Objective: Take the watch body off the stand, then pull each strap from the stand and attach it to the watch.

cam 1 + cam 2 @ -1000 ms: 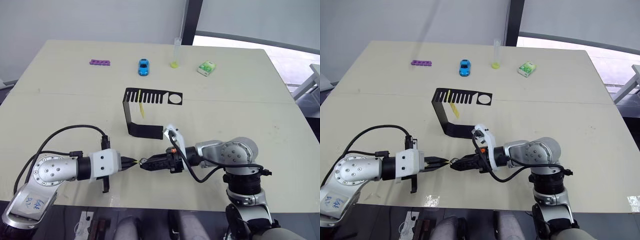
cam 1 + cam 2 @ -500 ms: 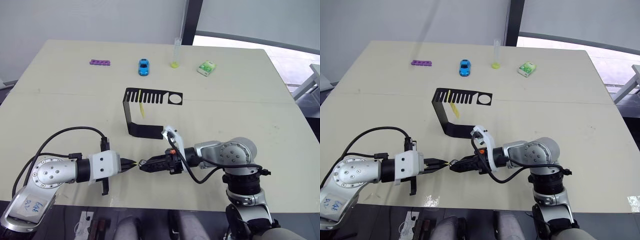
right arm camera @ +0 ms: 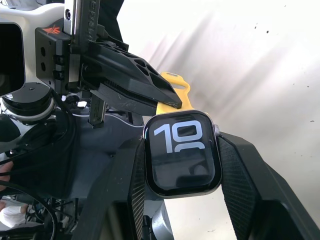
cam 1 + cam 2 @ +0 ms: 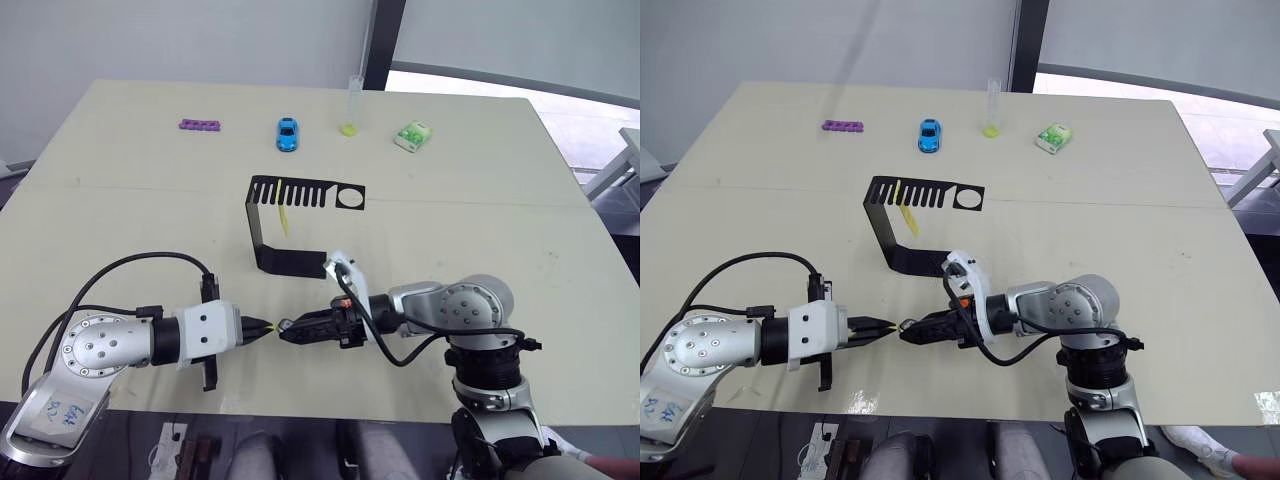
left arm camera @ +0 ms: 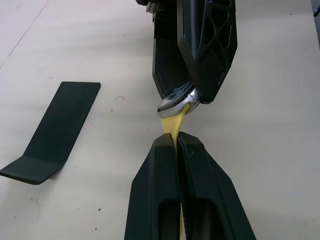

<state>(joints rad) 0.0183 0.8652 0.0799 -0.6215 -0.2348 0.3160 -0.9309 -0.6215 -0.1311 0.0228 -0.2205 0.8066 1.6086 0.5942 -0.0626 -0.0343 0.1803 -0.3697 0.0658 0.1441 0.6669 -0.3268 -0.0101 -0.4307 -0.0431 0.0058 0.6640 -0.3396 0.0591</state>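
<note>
My right gripper (image 4: 290, 329) is shut on the watch body (image 3: 182, 152), a dark case whose black screen shows white digits. My left gripper (image 4: 262, 327) is shut on a yellow strap (image 5: 175, 125), and the strap's end touches the edge of the watch body (image 5: 176, 103). The two grippers meet tip to tip just above the table near its front edge. Behind them stands the black stand (image 4: 290, 215), with another yellow strap (image 4: 281, 205) hanging from a slot in its comb top.
Along the table's far side lie a purple strip (image 4: 200, 125), a blue toy car (image 4: 288, 133), a clear tube with a yellow bottom (image 4: 351, 107) and a green-white packet (image 4: 412, 135). The stand's flat base (image 5: 52, 132) lies close behind the grippers.
The grippers stay tip to tip at the same spot; no clear movement shows.
</note>
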